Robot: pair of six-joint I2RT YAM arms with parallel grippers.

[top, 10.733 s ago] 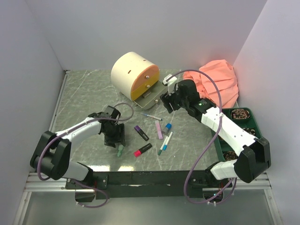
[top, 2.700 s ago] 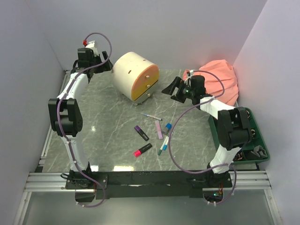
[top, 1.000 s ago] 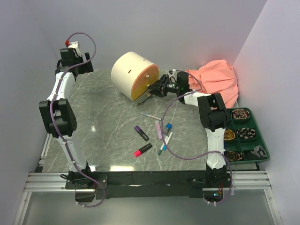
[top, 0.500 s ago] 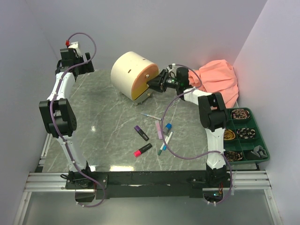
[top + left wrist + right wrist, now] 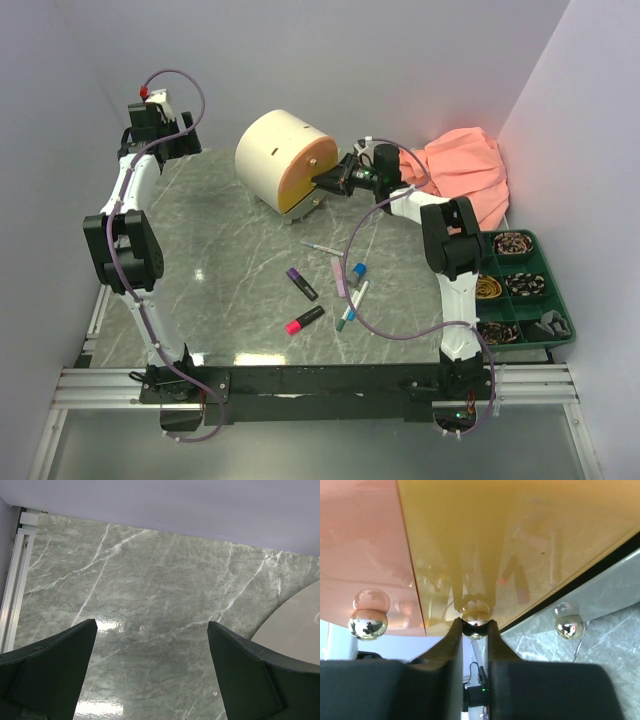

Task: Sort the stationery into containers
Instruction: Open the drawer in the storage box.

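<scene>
A: At the counter's twelve o'clock sits the cream cabinet. Where's the right end effector?
B: Clamped on the yellow drawer's knob. A skewed pull could slip off it (small, glossy) or drag the cabinet.
A: And the left end effector?
B: Spread wide, empty, at ten o'clock. The stationery lies at the cabinet's five o'clock.

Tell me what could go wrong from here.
1. The right gripper pinches only the small shiny round knob of the yellow drawer. A pull could slip the fingers off that smooth ball.
2. Nothing holds the cream drum-shaped cabinet: the left gripper hangs open, well away from it. A pull may drag the whole cabinet instead of opening the drawer.
</scene>
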